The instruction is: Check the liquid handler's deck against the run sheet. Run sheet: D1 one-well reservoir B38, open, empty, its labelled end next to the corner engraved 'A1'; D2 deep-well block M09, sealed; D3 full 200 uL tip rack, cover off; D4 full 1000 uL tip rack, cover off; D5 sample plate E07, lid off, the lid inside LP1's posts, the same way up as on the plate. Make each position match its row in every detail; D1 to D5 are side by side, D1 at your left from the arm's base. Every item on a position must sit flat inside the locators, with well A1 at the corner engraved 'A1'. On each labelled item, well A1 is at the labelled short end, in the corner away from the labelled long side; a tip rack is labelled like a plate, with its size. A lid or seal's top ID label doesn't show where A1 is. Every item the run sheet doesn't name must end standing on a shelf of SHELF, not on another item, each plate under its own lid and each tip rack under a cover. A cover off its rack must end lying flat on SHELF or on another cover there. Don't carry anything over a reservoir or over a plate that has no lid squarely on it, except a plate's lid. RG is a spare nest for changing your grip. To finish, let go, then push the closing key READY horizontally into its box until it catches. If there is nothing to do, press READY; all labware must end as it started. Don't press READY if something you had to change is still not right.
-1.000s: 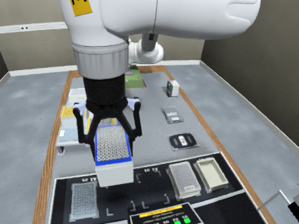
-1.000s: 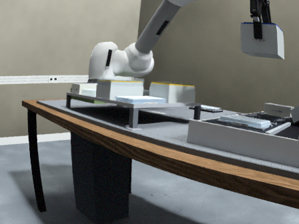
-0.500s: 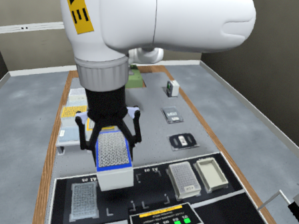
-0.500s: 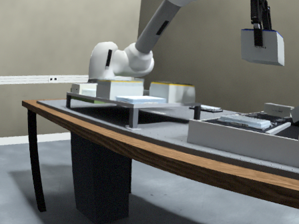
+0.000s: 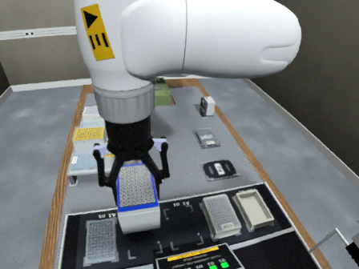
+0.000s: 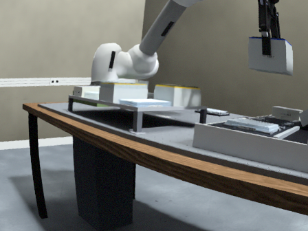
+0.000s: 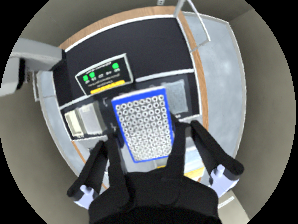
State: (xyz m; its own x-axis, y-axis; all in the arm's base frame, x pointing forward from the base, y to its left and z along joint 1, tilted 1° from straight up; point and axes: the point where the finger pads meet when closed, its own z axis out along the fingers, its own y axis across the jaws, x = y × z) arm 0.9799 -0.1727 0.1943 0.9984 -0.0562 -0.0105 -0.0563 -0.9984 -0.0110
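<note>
My gripper [image 5: 134, 176] [image 6: 269, 38] [image 7: 146, 121] is shut on a blue-rimmed tip rack [image 5: 137, 196] [image 6: 271, 56] [image 7: 143, 123] with no cover, its tips showing. It hangs well above the black deck [image 5: 74, 224] [image 6: 240, 144], over the positions between the clear plate and the sealed block. On the deck a clear well plate [image 5: 100, 240] lies at the left. A grey deep-well block [image 5: 221, 214] and a cream one-well reservoir [image 5: 253, 206] stand at the right. The two middle positions [image 5: 182, 224] show bare locators.
The shelf [image 5: 80, 171] [image 6: 137, 106] at the left holds a yellow-topped rack [image 5: 89, 135] [image 6: 124, 90], another box [image 6: 177, 94] and flat plates [image 6: 144, 102]. A lid nest [image 5: 207, 137], a black nest [image 5: 219, 169] and a small box [image 5: 207, 106] sit right of centre. A status panel [image 5: 198, 258] lies at the deck front.
</note>
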